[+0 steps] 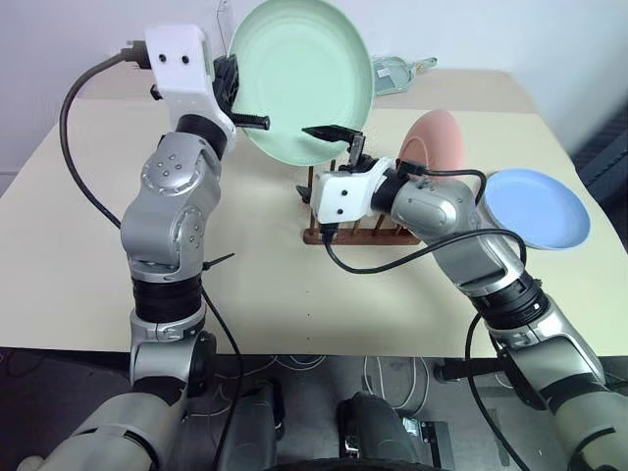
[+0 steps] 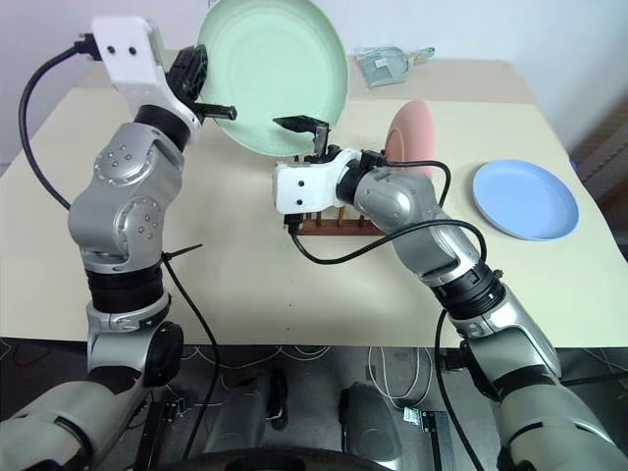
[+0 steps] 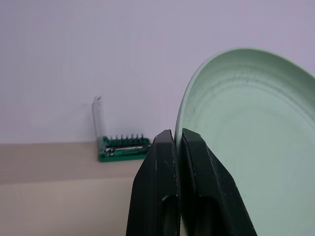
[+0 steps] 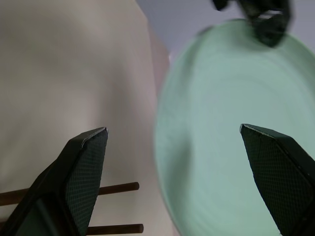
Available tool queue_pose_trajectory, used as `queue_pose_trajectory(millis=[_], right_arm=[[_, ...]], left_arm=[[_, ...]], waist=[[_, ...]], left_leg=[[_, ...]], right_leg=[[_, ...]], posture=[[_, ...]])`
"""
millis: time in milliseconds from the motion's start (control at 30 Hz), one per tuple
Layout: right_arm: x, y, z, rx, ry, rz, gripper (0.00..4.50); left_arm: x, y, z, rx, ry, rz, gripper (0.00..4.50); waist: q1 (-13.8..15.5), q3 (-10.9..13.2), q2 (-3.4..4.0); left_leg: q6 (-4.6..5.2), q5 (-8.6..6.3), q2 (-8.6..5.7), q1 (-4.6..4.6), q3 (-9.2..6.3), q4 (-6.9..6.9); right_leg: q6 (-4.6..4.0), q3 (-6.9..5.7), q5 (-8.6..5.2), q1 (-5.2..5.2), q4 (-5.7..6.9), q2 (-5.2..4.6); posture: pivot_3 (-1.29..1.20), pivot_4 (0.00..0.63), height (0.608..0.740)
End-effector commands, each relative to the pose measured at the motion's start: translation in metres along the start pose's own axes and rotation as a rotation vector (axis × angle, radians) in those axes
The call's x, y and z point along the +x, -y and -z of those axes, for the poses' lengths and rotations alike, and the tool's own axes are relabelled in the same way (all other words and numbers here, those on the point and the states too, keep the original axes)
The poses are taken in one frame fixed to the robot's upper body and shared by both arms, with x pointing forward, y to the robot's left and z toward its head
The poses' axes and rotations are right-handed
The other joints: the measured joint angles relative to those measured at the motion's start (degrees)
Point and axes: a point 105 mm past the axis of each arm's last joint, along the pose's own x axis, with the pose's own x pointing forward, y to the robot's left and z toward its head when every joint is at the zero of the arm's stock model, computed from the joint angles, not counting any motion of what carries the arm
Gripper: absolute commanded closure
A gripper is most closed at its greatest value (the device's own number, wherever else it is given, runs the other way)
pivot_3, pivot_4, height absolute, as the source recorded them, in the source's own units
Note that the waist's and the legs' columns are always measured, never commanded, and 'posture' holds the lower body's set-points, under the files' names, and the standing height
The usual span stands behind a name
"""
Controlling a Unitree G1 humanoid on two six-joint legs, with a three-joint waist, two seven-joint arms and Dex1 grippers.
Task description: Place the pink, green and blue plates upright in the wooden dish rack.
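Black ribbed fingers (image 3: 162,187) pinch smooth green plate (image 1: 304,83) — held upright.

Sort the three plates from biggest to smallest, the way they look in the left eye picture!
1. green plate, held up closer to the camera, so it may only look biggest.
2. blue plate, lying flat on the table.
3. pink plate, standing in the wooden dish rack, partly hidden.

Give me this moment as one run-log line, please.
left gripper: shut on green plate, raised over table | right gripper: open at plate's lower edge | pink plate: upright in wooden dish rack | blue plate: flat on table
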Motion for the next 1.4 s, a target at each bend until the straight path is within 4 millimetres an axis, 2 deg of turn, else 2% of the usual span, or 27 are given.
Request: queue_pose_trajectory(millis=[33,100,200,433,567,600,667,767,900,1033,1133,1200,1267,1333,1400], right_arm=[[0.001,0.005,-0.002,-0.034,0.004,0.034,0.09],[0.002,0.004,0.004,-0.051,-0.019,0.036,0.09],[0.002,0.003,0.011,-0.066,-0.049,0.042,0.95],[-0.001,0.009,0.019,-0.094,-0.089,0.092,4.49],[-0.003,0.006,0.019,-0.104,-0.095,0.102,4.49],[-0.003,0.005,0.019,-0.110,-0.099,0.103,4.50],[-0.004,0.006,0.021,-0.123,-0.107,0.111,4.50],[-0.008,0.012,0.022,-0.137,-0.114,0.138,4.50],[-0.011,0.015,0.025,-0.144,-0.123,0.148,4.50],[-0.013,0.017,0.025,-0.143,-0.122,0.157,4.50],[-0.017,0.032,0.017,-0.056,-0.079,0.228,4.50],[-0.020,0.044,0.007,0.033,-0.017,0.281,4.50],[-0.023,0.050,-0.006,0.135,0.066,0.299,4.50],[-0.025,0.052,-0.015,0.217,0.122,0.300,4.50],[-0.029,0.052,-0.025,0.343,0.193,0.287,4.50]], left_arm=[[-0.003,0.012,-0.024,-0.012,0.092,0.048,4.46],[-0.004,0.016,-0.025,-0.035,0.092,0.072,4.46],[-0.006,0.023,-0.027,-0.061,0.098,0.108,4.50],[-0.007,0.025,-0.022,-0.085,0.076,0.121,4.50],[-0.007,0.025,-0.020,-0.123,0.071,0.128,4.50],[-0.007,0.025,-0.021,-0.127,0.076,0.131,4.19],[-0.007,0.022,-0.029,-0.161,0.122,0.120,3.53],[-0.008,0.006,-0.043,-0.201,0.204,0.048,2.06],[-0.006,-0.022,-0.051,-0.254,0.260,-0.051,0.14],[-0.008,-0.052,-0.061,-0.246,0.318,-0.135,0.14],[-0.011,-0.091,-0.056,-0.116,0.301,-0.203,0.14],[-0.017,-0.115,-0.041,-0.043,0.245,-0.217,0.14],[-0.025,-0.132,-0.015,0.029,0.142,-0.207,0.14],[-0.030,-0.138,0.003,0.062,0.069,-0.174,0.14],[-0.038,-0.128,0.027,0.069,-0.027,-0.069,0.14]], waist=[[-0.01,0.00,0.00],[0.04,0.00,0.00],[0.06,0.00,0.00],[-0.13,0.01,0.01],[0.08,0.00,0.01],[0.11,0.00,0.01],[0.13,0.00,0.01],[0.00,0.01,0.01],[-0.19,0.01,0.01],[-0.06,0.01,0.01],[-0.11,0.01,0.01],[-0.33,0.01,0.02],[-0.27,0.00,0.04],[-0.26,0.01,0.05],[-0.03,-0.02,0.00]], left_leg=[[0.00,0.00,0.00,0.00,0.00,0.01],[0.00,0.00,0.00,-0.01,0.00,0.02],[0.00,0.00,0.00,-0.02,-0.01,0.03],[0.00,0.00,0.02,-0.01,-0.01,0.05],[0.00,0.00,0.01,-0.01,-0.01,0.07],[0.00,0.00,0.01,-0.04,-0.01,0.08],[0.00,0.00,0.01,-0.04,-0.01,0.08],[0.00,0.00,0.01,-0.05,-0.01,0.09],[-0.01,0.01,0.04,-0.01,-0.01,0.09],[-0.01,0.01,0.04,-0.02,-0.01,0.09],[-0.01,0.01,0.03,-0.02,-0.01,0.09],[-0.01,0.01,0.03,-0.02,-0.01,0.07],[-0.01,0.01,0.03,-0.01,0.01,0.03],[-0.01,0.01,0.03,0.02,0.02,0.01],[-0.01,0.01,0.04,-0.01,0.00,0.03]], right_leg=[[0.00,0.00,0.00,0.00,0.01,0.00],[0.00,0.00,0.00,0.00,0.01,0.00],[0.00,0.00,0.00,0.00,0.01,0.00],[0.00,0.00,0.00,0.01,0.02,0.02],[0.00,0.00,0.00,0.03,0.01,0.01],[0.00,0.00,0.00,0.02,0.01,0.01],[0.00,0.00,0.00,0.03,0.01,0.01],[0.00,0.00,0.00,0.02,0.01,0.01],[0.00,0.00,0.00,0.02,0.03,0.05],[0.00,0.00,0.00,0.02,0.03,0.04],[0.00,0.00,0.00,0.01,0.03,0.04],[0.00,-0.01,0.00,-0.01,0.04,0.09],[0.00,0.00,0.00,-0.02,0.03,0.10],[0.00,0.00,0.00,-0.02,0.03,0.09],[0.00,-0.01,0.00,-0.02,0.04,0.09]], posture=[[0.00,0.150,0.732],[0.00,0.150,0.732],[0.00,0.150,0.732],[0.00,0.150,0.732],[0.00,0.150,0.732],[0.00,0.150,0.732],[0.00,0.150,0.732],[0.00,0.150,0.732],[0.00,0.150,0.732],[0.00,0.150,0.732],[0.00,0.150,0.732],[0.00,0.150,0.732],[0.00,0.150,0.732],[0.00,0.150,0.732],[0.00,0.150,0.732]])
